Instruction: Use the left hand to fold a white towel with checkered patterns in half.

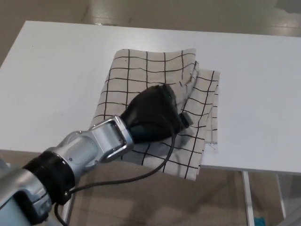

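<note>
A white towel with a black checkered pattern [141,70] lies doubled over on the white table [254,84], its front right corner hanging over the near edge. My left hand [157,113] rests on top of the towel near its middle, back of the hand toward the camera. Whether its digits pinch the cloth cannot be made out. The silver left forearm [89,146] comes in from the lower left. My right hand does not show.
The table's near edge [244,165] runs along the lower part of the view, with a metal table leg [248,197] and the tan floor beneath. A black cable [122,179] loops from the forearm below the table edge.
</note>
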You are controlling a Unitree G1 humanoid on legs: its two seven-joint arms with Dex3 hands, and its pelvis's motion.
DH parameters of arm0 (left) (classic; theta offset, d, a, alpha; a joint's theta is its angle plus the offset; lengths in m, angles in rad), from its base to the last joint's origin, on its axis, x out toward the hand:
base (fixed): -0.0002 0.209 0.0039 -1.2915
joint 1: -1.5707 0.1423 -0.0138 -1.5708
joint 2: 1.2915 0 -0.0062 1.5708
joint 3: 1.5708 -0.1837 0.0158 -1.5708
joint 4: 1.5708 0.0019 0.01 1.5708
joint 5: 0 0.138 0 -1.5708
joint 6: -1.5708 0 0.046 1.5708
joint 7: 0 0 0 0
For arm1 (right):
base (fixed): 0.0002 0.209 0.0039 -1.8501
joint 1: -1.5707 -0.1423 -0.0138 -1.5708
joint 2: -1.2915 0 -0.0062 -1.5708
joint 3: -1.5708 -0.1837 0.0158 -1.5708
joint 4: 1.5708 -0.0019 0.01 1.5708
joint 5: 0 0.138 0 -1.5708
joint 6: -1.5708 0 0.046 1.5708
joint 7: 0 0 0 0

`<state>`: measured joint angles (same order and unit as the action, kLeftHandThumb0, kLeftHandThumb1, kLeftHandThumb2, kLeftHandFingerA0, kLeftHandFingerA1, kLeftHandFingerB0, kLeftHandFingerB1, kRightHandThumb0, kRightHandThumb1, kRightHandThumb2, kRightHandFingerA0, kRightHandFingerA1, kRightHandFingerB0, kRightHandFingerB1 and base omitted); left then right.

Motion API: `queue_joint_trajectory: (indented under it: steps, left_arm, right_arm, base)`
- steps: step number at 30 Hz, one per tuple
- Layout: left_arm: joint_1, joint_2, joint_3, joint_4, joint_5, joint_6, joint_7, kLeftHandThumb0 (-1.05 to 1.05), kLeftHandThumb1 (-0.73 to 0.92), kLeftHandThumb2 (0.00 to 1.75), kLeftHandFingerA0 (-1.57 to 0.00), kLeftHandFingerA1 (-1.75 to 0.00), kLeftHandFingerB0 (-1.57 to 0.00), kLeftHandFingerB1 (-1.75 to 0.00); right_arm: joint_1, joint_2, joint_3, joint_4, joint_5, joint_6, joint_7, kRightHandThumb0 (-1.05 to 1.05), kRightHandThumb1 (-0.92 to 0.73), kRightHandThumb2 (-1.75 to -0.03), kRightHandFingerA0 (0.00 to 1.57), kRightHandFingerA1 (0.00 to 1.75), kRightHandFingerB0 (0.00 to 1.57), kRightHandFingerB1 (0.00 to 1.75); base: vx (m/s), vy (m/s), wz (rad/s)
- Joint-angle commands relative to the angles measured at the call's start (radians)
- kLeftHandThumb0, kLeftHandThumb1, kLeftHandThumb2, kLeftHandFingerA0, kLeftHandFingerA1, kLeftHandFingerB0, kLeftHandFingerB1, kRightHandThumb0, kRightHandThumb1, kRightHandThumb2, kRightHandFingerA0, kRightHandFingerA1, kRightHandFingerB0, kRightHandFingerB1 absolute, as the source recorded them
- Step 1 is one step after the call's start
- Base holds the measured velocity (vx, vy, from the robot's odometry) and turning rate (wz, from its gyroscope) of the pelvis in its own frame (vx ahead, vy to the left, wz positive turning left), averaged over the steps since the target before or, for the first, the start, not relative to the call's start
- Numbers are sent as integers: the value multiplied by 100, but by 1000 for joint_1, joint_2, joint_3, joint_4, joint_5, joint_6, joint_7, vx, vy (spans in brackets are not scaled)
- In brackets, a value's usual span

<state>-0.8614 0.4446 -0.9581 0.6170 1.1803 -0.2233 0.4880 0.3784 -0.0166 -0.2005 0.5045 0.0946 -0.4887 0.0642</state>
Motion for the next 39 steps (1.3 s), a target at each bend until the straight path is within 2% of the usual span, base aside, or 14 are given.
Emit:
queue_joint_trajectory:
  steps: [1, 2, 3, 10, 15, 17, 18, 23, 24, 30, 32, 36, 37, 39]
  left_arm:
    - [44, -18, -10, -118, 32, 93, -444, -82, 50, 92, -4, -13, -5, -23]
    - [48, -14, 1, -136, 9, 89, -468, -80, 47, 92, -2, -12, -4, -25]
    - [51, -13, 16, -148, -20, 82, -482, -81, 47, 92, 0, -9, 0, -18]
    - [46, -25, 64, -196, -61, 106, -526, -82, 47, 92, 0, -7, 0, -15]
    - [76, -14, 101, -314, -81, 107, -585, -83, 47, 92, 0, -5, 0, -13]
    - [70, 5, 142, -389, -123, 93, -619, -90, 53, 93, 0, 0, 0, -8]
    - [63, 7, 171, -435, -159, 90, -631, -91, 67, 63, 0, 0, 0, 0]
    - [52, -11, 315, -644, -347, 78, -686, -94, 73, 65, 0, 0, 0, 0]
    - [28, -17, 375, -729, -432, 77, -704, -97, 78, 65, 0, 0, 0, 0]
    - [-29, -8, 530, -891, -616, 115, -781, -100, 82, 67, 0, 0, 0, 0]
    - [-34, 10, 569, -912, -650, 119, -790, -100, 83, 67, 0, 0, 0, 0]
    - [-7, 87, 753, -1004, -844, 178, -864, -98, 77, 64, 0, 0, 0, -2]
    - [9, 100, 787, -1024, -883, 198, -885, -100, 71, 67, 0, 0, 0, 0]
    - [74, 160, 896, -1076, -998, 242, -951, -91, 66, 60, 0, 0, 0, -13]
  right_arm:
    - [-6, 1, 3, 22, -8, 1, -11, -37, -75, -61, 44, 56, 42, 48]
    - [-1, 0, 5, 25, -12, -2, -11, -36, -75, -61, 44, 55, 42, 48]
    - [1, 1, 5, 31, -11, -7, -8, -37, -75, -61, 44, 56, 43, 48]
    - [-5, 6, 4, 43, 5, -5, 9, -38, -74, -62, 43, 57, 43, 49]
    - [12, 2, 5, 44, 3, -2, 15, -38, -74, -62, 43, 57, 43, 49]
    - [14, 3, 7, 43, 0, 1, 14, -38, -74, -61, 44, 57, 43, 48]
    - [12, 4, 7, 44, -1, 1, 11, -38, -75, -62, 44, 58, 44, 48]
    - [7, 1, 13, 52, -20, -8, -2, -40, -75, -62, 45, 59, 45, 49]
    - [2, -2, 9, 57, -16, -5, 0, -40, -75, -62, 45, 59, 45, 49]
    - [6, -8, 9, 57, -11, 3, 11, -41, -73, -62, 45, 56, 45, 49]
    - [8, -13, 12, 58, -18, 3, 10, -42, -73, -61, 45, 55, 44, 48]
    - [12, -17, 16, 64, -30, -5, 8, -42, -73, -61, 45, 55, 44, 48]
    - [14, -21, 18, 65, -35, -7, 8, -42, -73, -61, 45, 55, 44, 48]
    - [17, -21, 14, 57, -25, 6, 12, -43, -75, -62, 45, 54, 45, 48]
  base:
    - [0, 0, 0]
    - [0, 0, 0]
    - [0, 0, 0]
    - [0, 0, 0]
    - [0, 0, 0]
    - [0, 0, 0]
    - [0, 0, 0]
    - [0, 0, 0]
    - [0, 0, 0]
    - [0, 0, 0]
    - [0, 0, 0]
    - [0, 0, 0]
    - [0, 0, 0]
    - [0, 0, 0]
